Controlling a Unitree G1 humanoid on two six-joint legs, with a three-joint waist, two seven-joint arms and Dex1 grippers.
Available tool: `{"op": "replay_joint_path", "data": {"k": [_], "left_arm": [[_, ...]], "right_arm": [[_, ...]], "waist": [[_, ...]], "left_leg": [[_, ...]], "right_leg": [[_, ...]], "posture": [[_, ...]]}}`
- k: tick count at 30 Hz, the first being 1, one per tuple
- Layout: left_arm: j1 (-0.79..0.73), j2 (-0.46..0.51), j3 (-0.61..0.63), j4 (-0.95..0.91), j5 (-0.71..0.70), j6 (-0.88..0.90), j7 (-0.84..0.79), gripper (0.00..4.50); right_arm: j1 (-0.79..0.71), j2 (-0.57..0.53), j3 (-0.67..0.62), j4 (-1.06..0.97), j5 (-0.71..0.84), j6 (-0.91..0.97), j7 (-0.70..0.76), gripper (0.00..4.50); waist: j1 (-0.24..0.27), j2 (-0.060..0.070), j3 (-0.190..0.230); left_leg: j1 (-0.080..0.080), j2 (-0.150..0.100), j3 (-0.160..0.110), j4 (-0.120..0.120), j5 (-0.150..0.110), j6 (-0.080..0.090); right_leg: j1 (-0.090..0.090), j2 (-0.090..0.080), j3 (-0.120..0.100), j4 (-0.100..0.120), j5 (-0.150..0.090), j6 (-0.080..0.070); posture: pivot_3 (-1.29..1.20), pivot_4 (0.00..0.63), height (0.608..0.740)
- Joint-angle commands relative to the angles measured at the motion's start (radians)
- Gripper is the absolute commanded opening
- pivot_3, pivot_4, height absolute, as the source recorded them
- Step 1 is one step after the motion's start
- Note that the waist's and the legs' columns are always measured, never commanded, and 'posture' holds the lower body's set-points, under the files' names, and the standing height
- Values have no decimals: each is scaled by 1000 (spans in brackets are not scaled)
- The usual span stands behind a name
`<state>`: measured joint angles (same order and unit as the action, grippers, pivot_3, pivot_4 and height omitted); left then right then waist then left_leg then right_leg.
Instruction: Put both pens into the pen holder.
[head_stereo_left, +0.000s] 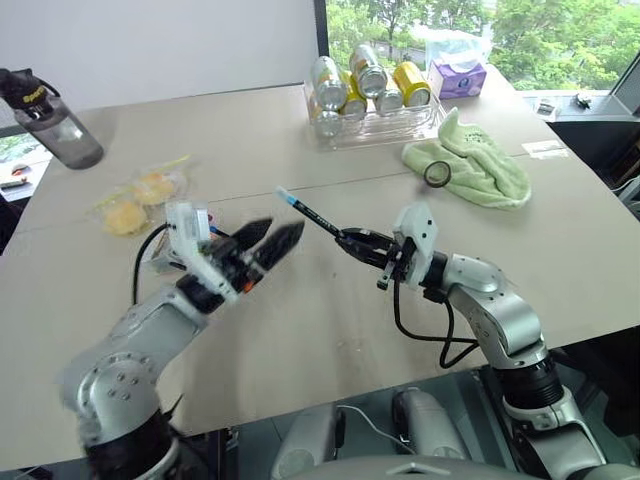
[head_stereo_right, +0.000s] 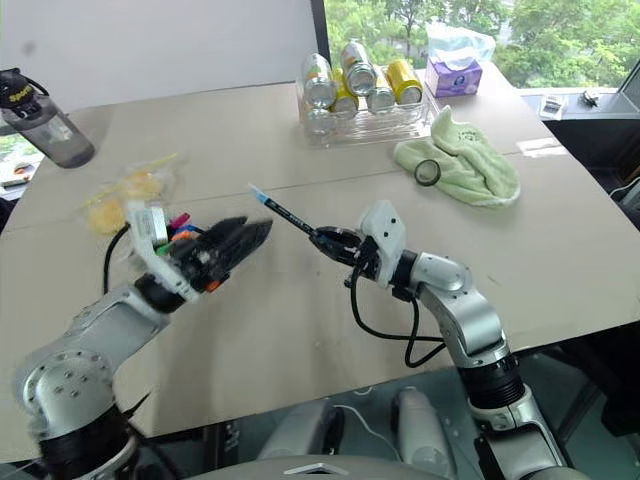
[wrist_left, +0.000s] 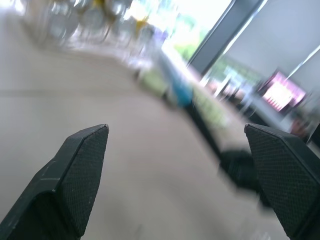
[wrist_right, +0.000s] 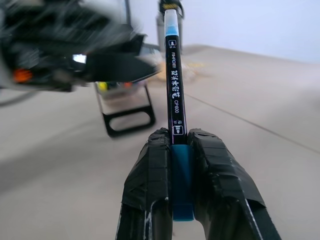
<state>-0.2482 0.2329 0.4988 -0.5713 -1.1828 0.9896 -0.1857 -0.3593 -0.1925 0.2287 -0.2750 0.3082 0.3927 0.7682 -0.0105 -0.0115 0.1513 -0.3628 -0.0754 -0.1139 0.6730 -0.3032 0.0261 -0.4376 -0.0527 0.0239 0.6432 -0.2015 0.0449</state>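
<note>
Nearest the robot, the right gripper (head_stereo_left: 352, 243) is clamped on the light-blue-ended pen (head_stereo_left: 309, 214), gripping one end so the black barrel sticks out over the table (head_stereo_left: 300, 330) toward the left arm, clear of the surface. Just across from it, the left gripper (head_stereo_left: 262, 243) hangs above the table with its two fingers spread wide and nothing between them; its tips are near the pen's free end but apart from it. Behind that arm sits the pen holder (head_stereo_right: 180, 228), of which only a black frame and some bright marker ends can be seen; whether the pink-ended pen is already inside I cannot tell. By my judgement the task is at most half done: this pen is lifted but not yet in the holder, and the second pen is not accounted for. Farther back lie a green cloth (head_stereo_left: 470, 160), a tray of cans (head_stereo_left: 372, 95) and a water bottle (head_stereo_left: 50, 118).
</note>
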Motion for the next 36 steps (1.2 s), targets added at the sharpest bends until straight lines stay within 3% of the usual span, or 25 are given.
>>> {"op": "replay_joint_path", "data": {"k": [1, 10, 14, 19, 20, 23, 24, 27, 28, 29, 33, 36], "left_arm": [[-32, -24, -26, 13, -118, -51, 83, 4500], [-2, -17, -142, 42, -160, -112, 120, 4500], [8, -9, -159, 48, -192, -141, 127, 2747], [29, 7, -180, 51, -270, -151, 152, 189], [34, 16, -185, 51, -280, -152, 155, 52], [42, 45, -204, 48, -280, -156, 156, 52], [41, 53, -210, 46, -270, -162, 156, 0], [22, 102, -255, 22, -152, -182, 130, 0], [18, 126, -280, 11, -89, -187, 117, 0], [13, 143, -305, 7, -33, -194, 115, 0], [-24, 236, -419, -30, 284, -288, 103, 0], [-57, 363, -528, -73, 555, -362, 70, 0]], "right_arm": [[-2, -8, -3, -44, 25, -42, 16, 20], [-19, -17, -7, -32, 35, -80, 20, 20], [-26, -14, -12, -24, 36, -87, 14, 20], [-31, -15, -14, -20, 40, -88, 7, 20], [-32, -17, -14, -19, 42, -88, 7, 20], [-37, -45, -4, -25, 50, -35, 22, 20], [-38, -52, -4, -27, 52, -21, 20, 1078], [-39, -69, -30, -4, 29, -4, -22, 2379], [-45, -88, -44, 16, 26, -1, -16, 2462], [-52, -106, -64, 38, 26, -1, -13, 2894], [-69, -244, -185, 155, 84, -35, 95, 2894], [-83, -341, -245, 218, 166, 3, 227, 2894]], "waist": [[-6, 0, 0], [-3, 0, 0], [-3, 0, 0], [-2, 0, 0], [-2, 0, 0], [-2, 0, 0], [-2, 0, 0], [-1, 0, 0], [-1, 0, 0], [-1, 0, 0], [5, 0, 0], [4, 0, 1]], "left_leg": [[0, 0, 0, 0, 0, 0], [1, 0, 2, -1, 0, 0], [1, 0, 2, -1, 0, 0], [1, 0, 2, -1, 0, 0], [1, 0, 2, -1, 0, 0], [0, 0, 2, -1, 0, 0], [0, 0, 2, -1, 0, 0], [0, 0, 1, -1, 0, 0], [0, 0, 1, -1, 0, 0], [0, -1, 1, -1, 0, 0], [0, -2, 2, -1, 0, 0], [-1, -2, 2, -2, 0, 0]], "right_leg": [[0, 0, 1, 0, 0, 0], [-1, 1, 2, 0, 0, 0], [-1, 1, 2, 0, 0, 0], [-1, 1, 2, 0, 0, 0], [-1, 1, 2, 0, 0, 0], [-1, 1, 2, 0, 0, 0], [-1, 1, 2, 0, 0, 0], [0, 1, 2, 0, 0, 0], [0, 1, 2, 0, 0, 0], [0, 1, 2, 0, 0, 0], [0, 1, 2, -1, 0, 0], [-1, 0, 2, -2, 0, 0]], "posture": [[0, 150, 739], [0, 150, 739], [0, 150, 739], [0, 150, 739], [0, 150, 739], [0, 150, 739], [0, 150, 739], [0, 150, 739], [0, 150, 739], [0, 150, 739], [0, 150, 739], [0, 150, 739]]}}
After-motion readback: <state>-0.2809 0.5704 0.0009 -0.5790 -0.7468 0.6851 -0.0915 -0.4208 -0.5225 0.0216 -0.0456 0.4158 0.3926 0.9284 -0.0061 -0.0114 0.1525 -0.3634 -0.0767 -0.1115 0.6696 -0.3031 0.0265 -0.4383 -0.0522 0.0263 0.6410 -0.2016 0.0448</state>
